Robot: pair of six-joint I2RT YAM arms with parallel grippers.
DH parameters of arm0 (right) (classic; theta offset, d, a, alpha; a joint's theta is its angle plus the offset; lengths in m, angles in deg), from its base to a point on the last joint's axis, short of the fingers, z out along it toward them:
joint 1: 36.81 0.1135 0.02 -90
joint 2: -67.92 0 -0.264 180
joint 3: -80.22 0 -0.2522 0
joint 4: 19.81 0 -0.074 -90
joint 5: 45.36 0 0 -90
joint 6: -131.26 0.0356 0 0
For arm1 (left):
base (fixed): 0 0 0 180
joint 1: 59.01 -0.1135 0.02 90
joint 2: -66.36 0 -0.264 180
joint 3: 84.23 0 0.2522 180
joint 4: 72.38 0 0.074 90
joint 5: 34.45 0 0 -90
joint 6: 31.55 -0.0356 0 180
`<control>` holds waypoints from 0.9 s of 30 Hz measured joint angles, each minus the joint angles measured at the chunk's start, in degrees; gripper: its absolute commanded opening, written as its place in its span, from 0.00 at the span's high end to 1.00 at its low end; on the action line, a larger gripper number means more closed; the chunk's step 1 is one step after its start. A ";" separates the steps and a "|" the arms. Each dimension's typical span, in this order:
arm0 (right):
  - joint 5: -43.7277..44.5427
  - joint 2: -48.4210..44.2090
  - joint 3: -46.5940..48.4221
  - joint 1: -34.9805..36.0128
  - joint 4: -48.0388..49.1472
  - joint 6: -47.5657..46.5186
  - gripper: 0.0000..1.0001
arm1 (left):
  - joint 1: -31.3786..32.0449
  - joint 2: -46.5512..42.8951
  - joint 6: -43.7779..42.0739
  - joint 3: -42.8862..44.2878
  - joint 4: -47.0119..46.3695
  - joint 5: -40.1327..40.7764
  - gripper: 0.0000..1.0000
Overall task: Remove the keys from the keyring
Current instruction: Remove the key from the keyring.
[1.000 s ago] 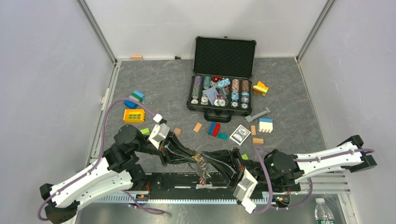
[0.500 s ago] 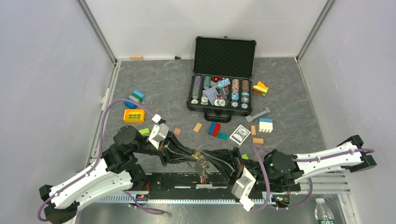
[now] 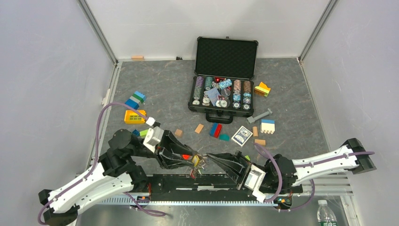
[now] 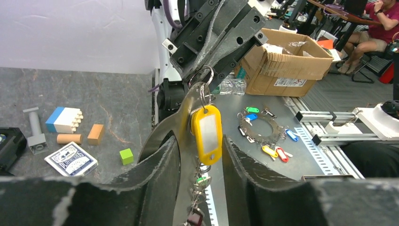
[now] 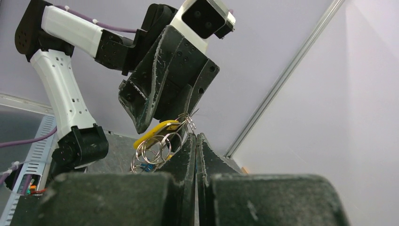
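Note:
The keys hang as one bunch (image 3: 198,163) between my two grippers, above the table's near edge. In the left wrist view a yellow tagged key (image 4: 207,133) and a flat grey metal strip (image 4: 187,123) sit between my left gripper's (image 4: 201,141) fingers, with green and dark red keys below. A thin wire keyring (image 4: 205,75) at the top is pinched by my right gripper (image 3: 210,157), whose jaws are pressed together (image 5: 195,135). Several silver rings (image 5: 154,147) hang beside its tip. My left gripper (image 3: 190,160) is opening around the bunch from the left.
An open poker chip case (image 3: 226,52) stands at the back. A card pack (image 3: 242,135) and coloured blocks (image 3: 215,130) lie mid-table. A second grey disc with tagged keys (image 4: 259,128) lies on the bench, beside a cardboard box (image 4: 282,66).
My left gripper has begun to open and my right gripper has turned a little. The bunch now hangs shorter between them.

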 measured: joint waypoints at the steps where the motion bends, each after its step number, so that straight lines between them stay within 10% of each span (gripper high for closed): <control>1: 0.07 0.22 -0.09 0.00 0.59 0.24 1.00 | 0.00 -0.35 -0.02 0.00 -0.20 -0.04 0.53; 19: -0.83 -1.92 -0.09 0.00 -3.08 -0.57 1.00 | 0.00 -2.78 -0.33 -0.17 0.26 1.46 0.43; 27: -0.02 -2.97 0.04 -0.11 -5.55 -2.69 1.00 | 0.07 -3.30 -1.40 -0.17 4.04 5.44 0.17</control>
